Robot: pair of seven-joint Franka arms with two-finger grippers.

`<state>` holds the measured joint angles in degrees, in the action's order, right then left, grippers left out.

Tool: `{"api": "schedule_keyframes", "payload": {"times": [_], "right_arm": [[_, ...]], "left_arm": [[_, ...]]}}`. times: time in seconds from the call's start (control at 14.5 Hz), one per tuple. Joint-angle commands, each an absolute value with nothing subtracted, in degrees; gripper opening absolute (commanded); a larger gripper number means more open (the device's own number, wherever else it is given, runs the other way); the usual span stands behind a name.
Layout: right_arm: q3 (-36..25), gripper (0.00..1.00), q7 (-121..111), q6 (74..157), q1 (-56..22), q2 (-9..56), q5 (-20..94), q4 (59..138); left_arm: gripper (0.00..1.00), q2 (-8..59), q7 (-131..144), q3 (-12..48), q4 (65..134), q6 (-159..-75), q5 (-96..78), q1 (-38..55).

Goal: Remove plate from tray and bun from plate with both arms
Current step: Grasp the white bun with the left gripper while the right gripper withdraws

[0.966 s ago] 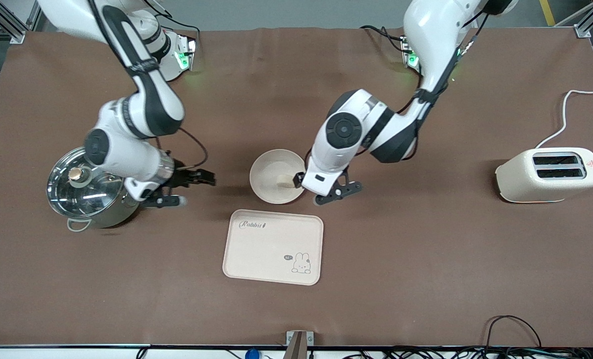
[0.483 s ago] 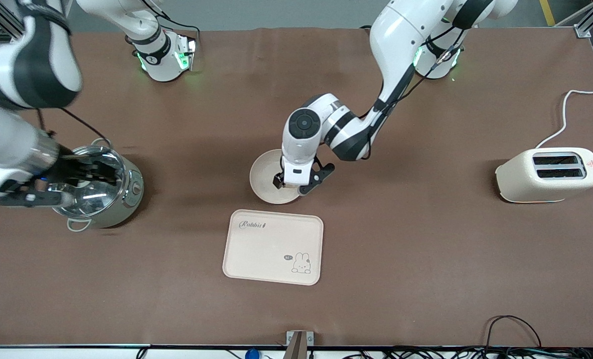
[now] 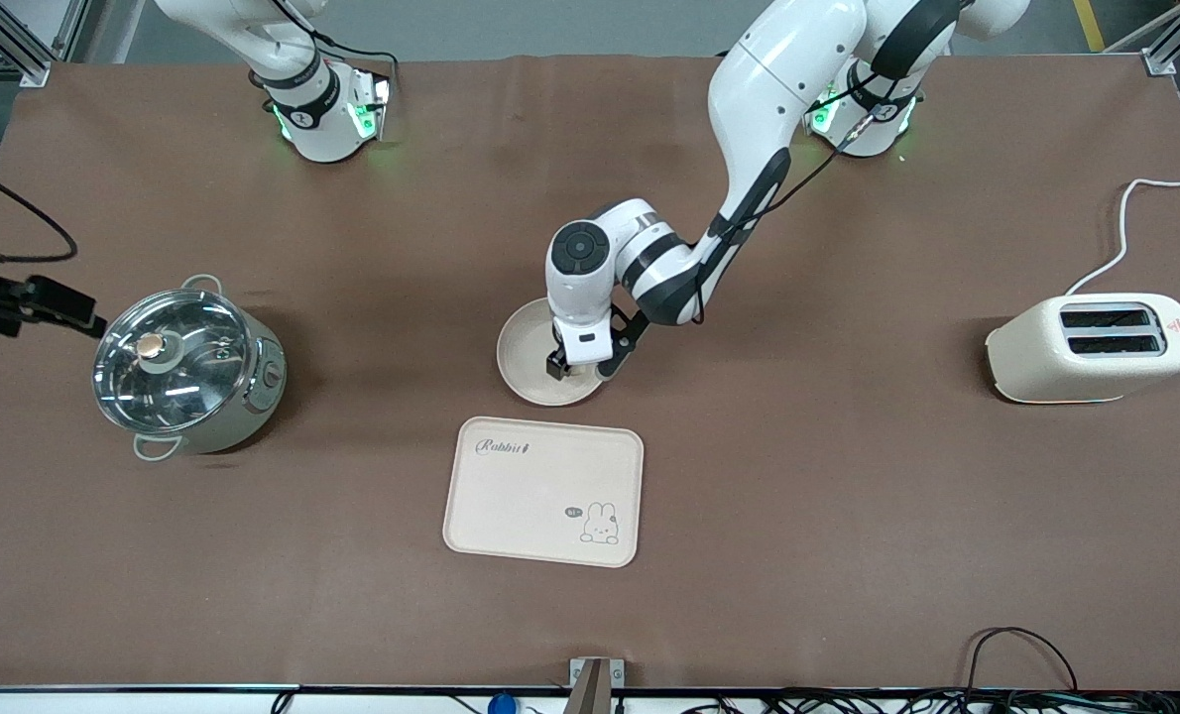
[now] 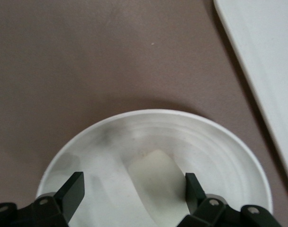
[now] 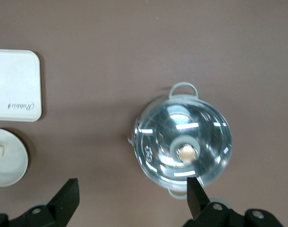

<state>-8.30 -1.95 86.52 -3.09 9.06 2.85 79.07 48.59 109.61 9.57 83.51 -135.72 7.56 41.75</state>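
The round cream plate [image 3: 526, 342] lies on the brown table, farther from the front camera than the rabbit tray. The pale bun [image 4: 156, 182] lies in the plate [image 4: 229, 156]. My left gripper [image 3: 578, 369] is low over the plate, open, with its fingers [image 4: 73, 189] on either side of the bun; the bun sits close to one finger, and no squeeze shows. In the front view the gripper hides the bun. My right gripper [image 5: 132, 196] is open and empty, high in the air beside the steel pot [image 5: 182, 142]. The plate also shows in the right wrist view [image 5: 9, 163].
A steel pot with a glass lid [image 3: 185, 367] stands toward the right arm's end. The rectangular rabbit tray [image 3: 542, 491] lies nearer the front camera than the plate. A cream toaster [image 3: 1091, 349] with a white cord stands toward the left arm's end.
My left gripper has moved from beside the plate to over it and now straddles the bun. My right arm has swung up and outward, to high beside the pot.
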Motion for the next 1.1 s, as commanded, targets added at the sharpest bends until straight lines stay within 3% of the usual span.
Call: {"api": "schedule_keyframes", "payload": {"times": [0.0,0.21,0.41,0.62,0.9,1.03], "right_arm": [[-7.74,1.0,-1.93,84.55,-2.46,2.83,-0.25,79.72],[-6.77,1.0,-2.29,83.24,-2.38,0.62,-3.43,79.72],[-5.37,1.0,-2.55,82.35,-0.8,-1.32,-3.87,79.72],[0.77,1.0,-2.37,81.56,3.76,-1.49,-3.69,80.24],[1.75,1.0,-2.55,80.6,4.48,-1.84,-3.78,80.16],[5.68,1.0,-2.46,78.84,9.2,-2.54,-3.25,80.16]], "left_arm": [[0.87,49.22,111.71,9.23,82.79,-136.76,8.61,42.19],[0.59,49.22,111.36,9.23,82.88,-136.76,8.7,42.45],[0.45,50.1,111.27,9.23,82.62,-136.84,8.53,42.45],[0.29,50.01,111.09,9.23,82.62,-136.85,8.53,42.36],[0.21,49.4,110.83,9.23,82.62,-136.85,8.7,42.36],[0.17,48.17,110.92,9.14,82.7,-136.5,8.79,42.63]]}}
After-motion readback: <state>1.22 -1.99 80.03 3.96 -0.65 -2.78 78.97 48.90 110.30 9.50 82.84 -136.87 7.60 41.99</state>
